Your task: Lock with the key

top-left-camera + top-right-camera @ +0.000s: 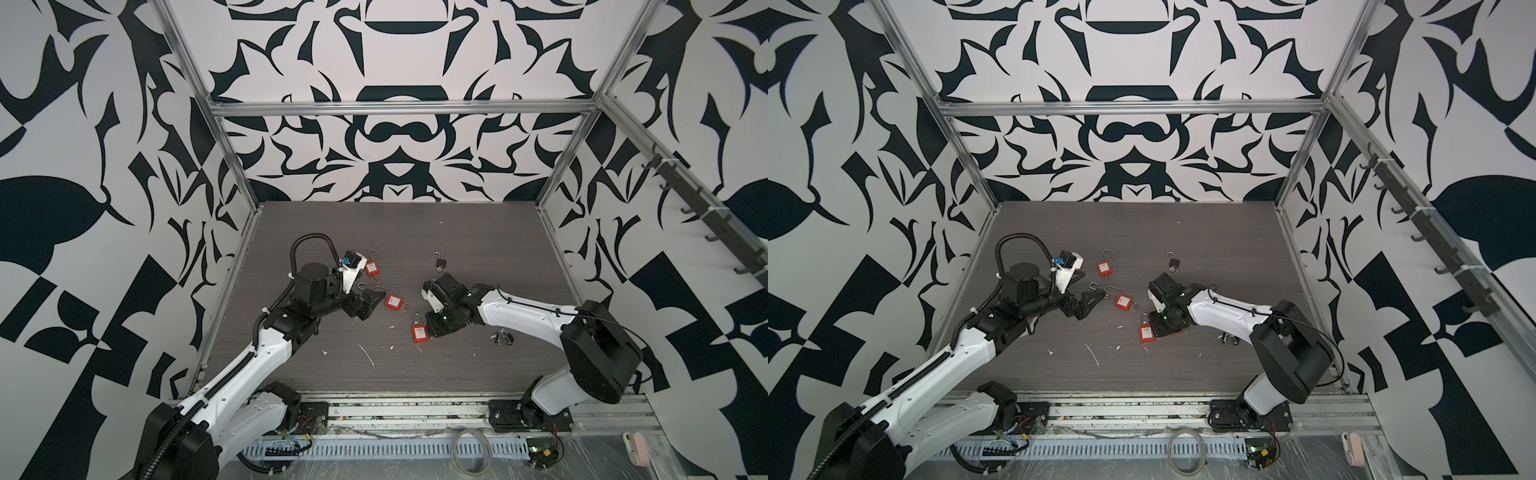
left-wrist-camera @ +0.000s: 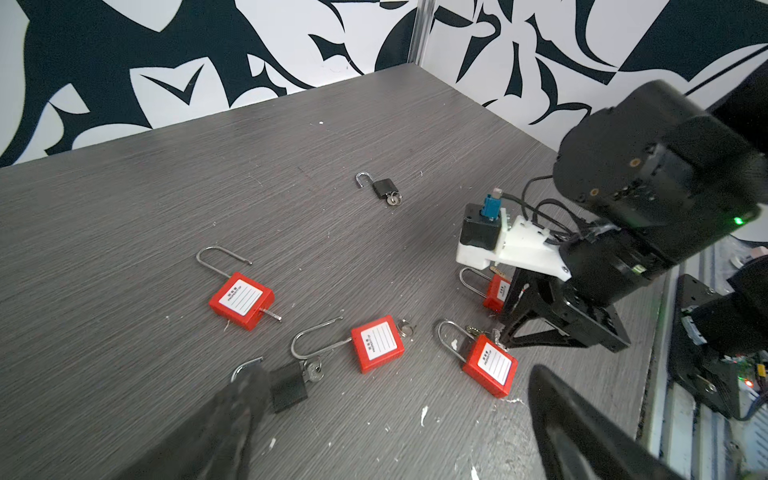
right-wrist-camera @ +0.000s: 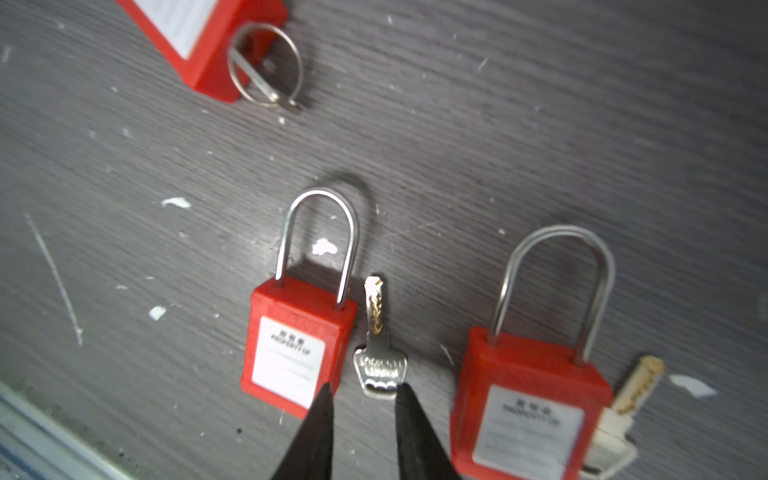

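The key (image 3: 379, 357) lay flat on the tabletop (image 3: 540, 124) beside a shut padlock (image 3: 293, 353), its head between the slightly parted, empty right fingers (image 3: 320, 428). Probably light, stiff and slick, so pinch the head. The left fingers (image 2: 582, 432) gaped empty.

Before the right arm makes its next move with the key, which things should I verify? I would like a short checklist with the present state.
1. Right tool, jaws apart: ok.
2. Key head between its fingertips: ok.
3. Key inside the red padlock next to it: not ok, it lies beside the body.
4. That padlock's shackle seated on both sides: ok.
5. Left tool open, away from this padlock: ok.
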{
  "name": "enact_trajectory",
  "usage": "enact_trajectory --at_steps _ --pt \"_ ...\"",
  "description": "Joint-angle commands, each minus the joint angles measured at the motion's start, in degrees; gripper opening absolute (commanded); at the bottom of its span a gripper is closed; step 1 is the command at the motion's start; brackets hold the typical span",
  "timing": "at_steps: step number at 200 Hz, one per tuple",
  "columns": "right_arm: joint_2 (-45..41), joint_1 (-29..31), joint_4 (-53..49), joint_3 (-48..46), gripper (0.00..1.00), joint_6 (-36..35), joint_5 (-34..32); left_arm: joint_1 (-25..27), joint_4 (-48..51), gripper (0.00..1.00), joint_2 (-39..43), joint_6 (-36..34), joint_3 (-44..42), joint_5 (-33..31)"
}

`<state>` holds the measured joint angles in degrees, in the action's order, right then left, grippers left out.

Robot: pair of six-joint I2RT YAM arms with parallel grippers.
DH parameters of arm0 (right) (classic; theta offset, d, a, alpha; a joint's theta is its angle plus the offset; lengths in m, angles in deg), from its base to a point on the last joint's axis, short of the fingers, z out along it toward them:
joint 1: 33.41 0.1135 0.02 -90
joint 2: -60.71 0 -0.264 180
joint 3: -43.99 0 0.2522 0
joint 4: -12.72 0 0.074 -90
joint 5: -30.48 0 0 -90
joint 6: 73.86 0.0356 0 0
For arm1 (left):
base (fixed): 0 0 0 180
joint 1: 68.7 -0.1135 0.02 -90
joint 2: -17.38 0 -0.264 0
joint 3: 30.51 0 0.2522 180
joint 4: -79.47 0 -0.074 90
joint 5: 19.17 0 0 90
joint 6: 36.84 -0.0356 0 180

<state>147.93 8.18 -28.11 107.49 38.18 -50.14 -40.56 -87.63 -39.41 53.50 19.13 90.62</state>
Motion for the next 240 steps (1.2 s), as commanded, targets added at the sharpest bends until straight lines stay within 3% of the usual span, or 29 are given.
enact_trajectory --at_steps 1,30,51,81,118,175,240 --pt "-3.21 -0.14 -4.02 3.52 0.34 -2.47 -2.45 -0.05 2.01 0.99 -0.29 1.39 1.56 0.69" --pt "-5.96 -0.15 -2.77 4.48 0.38 -8.25 -4.54 -0.04 2.76 0.99 -0.15 2.97 2.27 -1.08" --pt "-5.78 -0.16 1.77 4.25 0.46 -15.54 -3.73 -0.14 4.97 0.99 0.09 3.22 3.31 -2.26" --pt "-2.9 -0.1 9.79 4.14 0.72 -22.47 -3.58 -0.1 7.92 0.99 2.14 3.44 3.15 -7.32" --pt "2.96 -0.1 14.56 6.54 0.74 -29.49 1.42 -0.54 11.06 0.99 3.89 2.73 3.75 -9.04" --pt "14.07 -0.1 11.88 15.03 0.73 -33.87 6.58 -0.72 13.81 0.99 3.81 1.01 4.42 -11.75" --pt "23.11 1.49 7.82 22.12 0.57 -34.98 6.05 -0.72 14.31 0.99 4.25 0.28 3.57 -12.52"
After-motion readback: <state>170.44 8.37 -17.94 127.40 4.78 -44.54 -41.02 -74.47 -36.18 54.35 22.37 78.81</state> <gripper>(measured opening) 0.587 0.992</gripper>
